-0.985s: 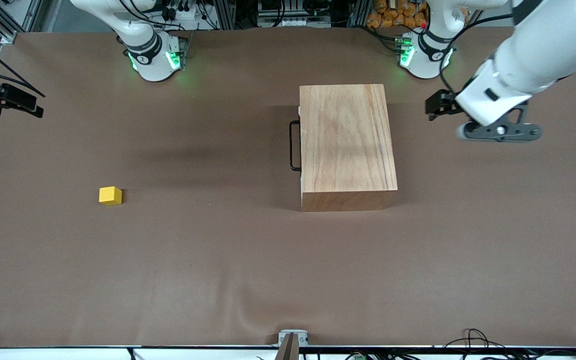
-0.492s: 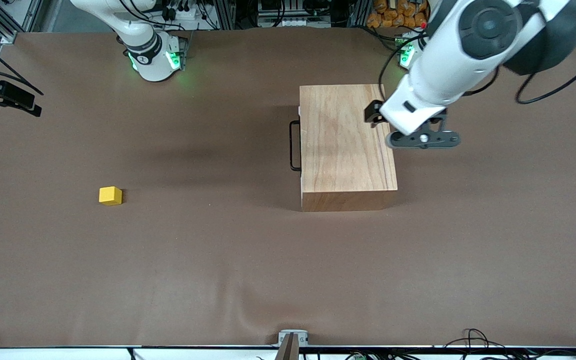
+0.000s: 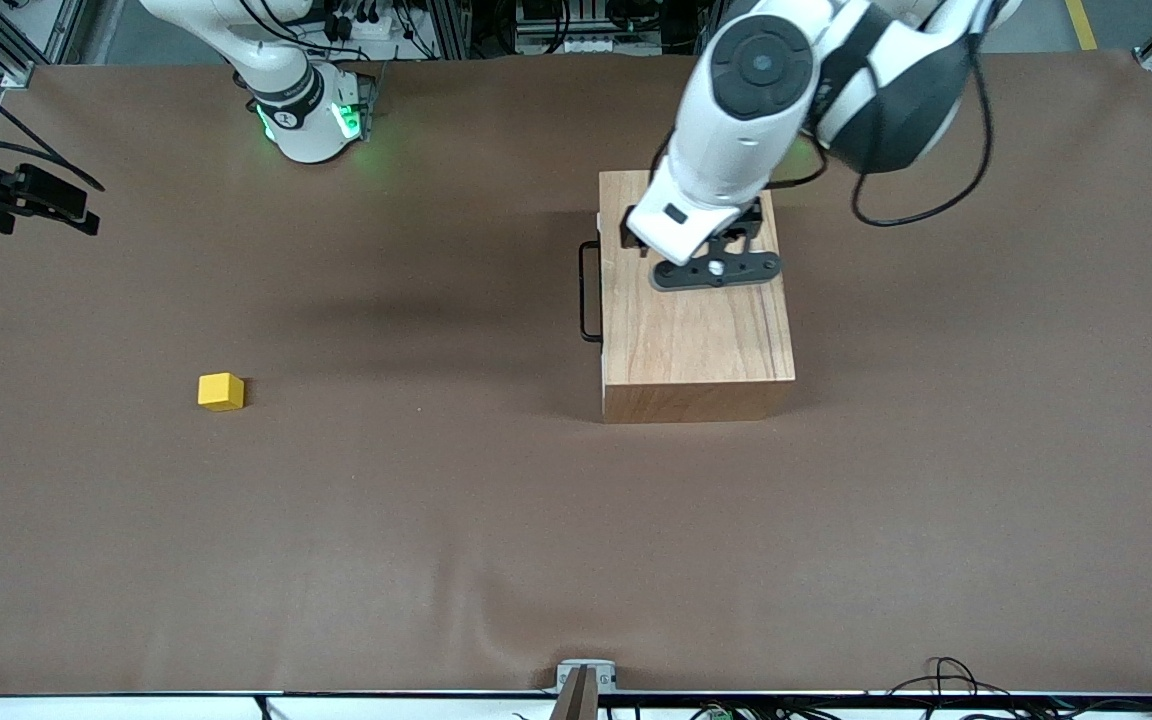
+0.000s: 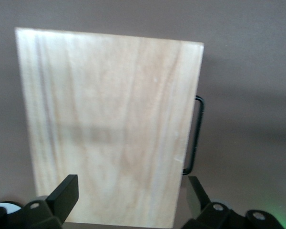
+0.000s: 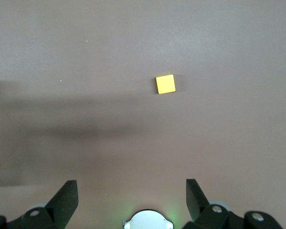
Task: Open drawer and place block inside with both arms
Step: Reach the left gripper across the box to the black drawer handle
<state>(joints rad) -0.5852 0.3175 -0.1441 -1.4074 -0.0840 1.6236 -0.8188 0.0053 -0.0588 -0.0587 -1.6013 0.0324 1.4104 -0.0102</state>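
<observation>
While my left gripper (image 3: 706,262) hovers spread over the wooden box (image 3: 696,290), right gripper (image 5: 128,195) spread too, drawer (image 3: 600,290) shut, block (image 3: 221,391) untouched.

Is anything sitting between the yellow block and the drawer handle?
Nothing visible: only bare table lies between the block and the handle. The drawer itself is shut, so the block cannot go in yet.

The front camera looks down from high across the table (image 3: 436,560) toward the bases at 12 o'clock; both wrist cameras face straight down from well above — the left shares the wooden box (image 4: 109,129), the right the block (image 5: 165,84).
</observation>
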